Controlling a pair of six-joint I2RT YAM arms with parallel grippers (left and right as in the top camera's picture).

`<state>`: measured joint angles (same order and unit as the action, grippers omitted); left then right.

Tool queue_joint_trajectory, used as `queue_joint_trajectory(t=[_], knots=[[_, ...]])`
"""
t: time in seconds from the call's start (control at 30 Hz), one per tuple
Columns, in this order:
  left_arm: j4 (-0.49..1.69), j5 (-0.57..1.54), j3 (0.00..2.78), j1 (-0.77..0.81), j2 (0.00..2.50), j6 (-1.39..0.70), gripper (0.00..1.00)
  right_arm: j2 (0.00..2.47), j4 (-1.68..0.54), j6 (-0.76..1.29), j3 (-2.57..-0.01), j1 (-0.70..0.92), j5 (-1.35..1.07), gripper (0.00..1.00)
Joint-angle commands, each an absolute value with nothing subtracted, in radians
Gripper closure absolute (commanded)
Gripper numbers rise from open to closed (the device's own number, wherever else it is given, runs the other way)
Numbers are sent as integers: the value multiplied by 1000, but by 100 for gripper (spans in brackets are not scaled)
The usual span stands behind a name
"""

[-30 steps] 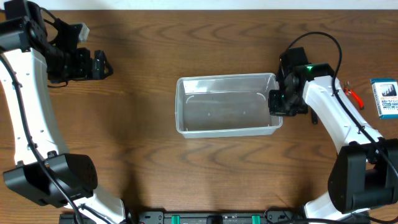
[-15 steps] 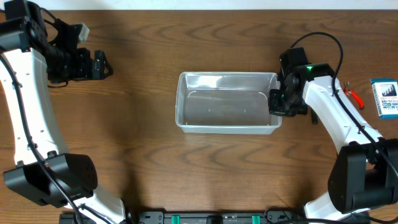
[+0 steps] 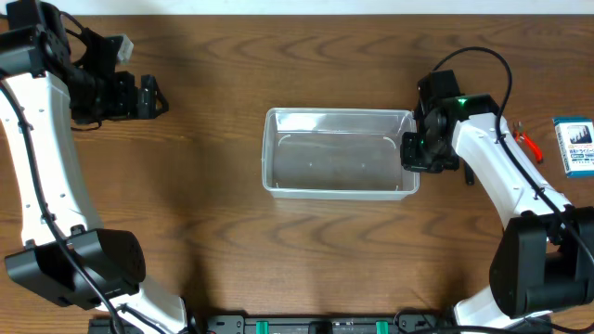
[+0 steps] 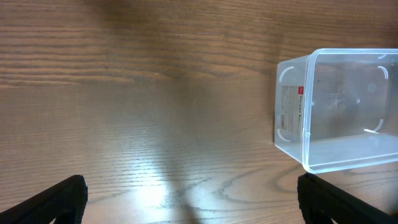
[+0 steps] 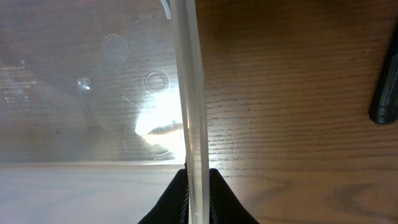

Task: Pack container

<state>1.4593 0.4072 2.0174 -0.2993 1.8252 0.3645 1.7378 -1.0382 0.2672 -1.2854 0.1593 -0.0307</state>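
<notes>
The container [image 3: 334, 158] is a clear, empty rectangular tub in the middle of the table, also seen in the left wrist view [image 4: 339, 106]. My right gripper [image 3: 415, 151] is shut on its right end wall, one finger inside and one outside. In the right wrist view the clear wall [image 5: 191, 93] runs straight down between the black fingertips [image 5: 171, 202], where the right gripper [image 5: 199, 199] pinches it. My left gripper [image 3: 158, 97] hangs open at the far left, well apart from the tub, and only its two finger ends frame the left wrist view over bare wood.
A small blue-and-white box [image 3: 574, 145] lies at the right edge of the table. A red-handled tool [image 3: 525, 139] lies beside my right arm. A dark rod-like object [image 5: 385, 93] shows at the right of the right wrist view.
The container has straightened from a slight tilt and now sits square on the table, its near edge a little farther back. Both arms have hardly moved.
</notes>
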Motion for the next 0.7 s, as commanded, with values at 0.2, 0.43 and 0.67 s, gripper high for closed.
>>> queue_joint_trajectory(t=[0.2,0.43,0.67], knots=[[1465,399,2013,-302,1822,376,2,1715,-1026,253,-1280,157,-27,81],[1465,399,2013,-302,1822,376,2,1715,-1013,228,-1281,157,-27,80],[1465,399,2013,-302,1822,377,2,1715,-1011,192,-1281,157,-27,88]])
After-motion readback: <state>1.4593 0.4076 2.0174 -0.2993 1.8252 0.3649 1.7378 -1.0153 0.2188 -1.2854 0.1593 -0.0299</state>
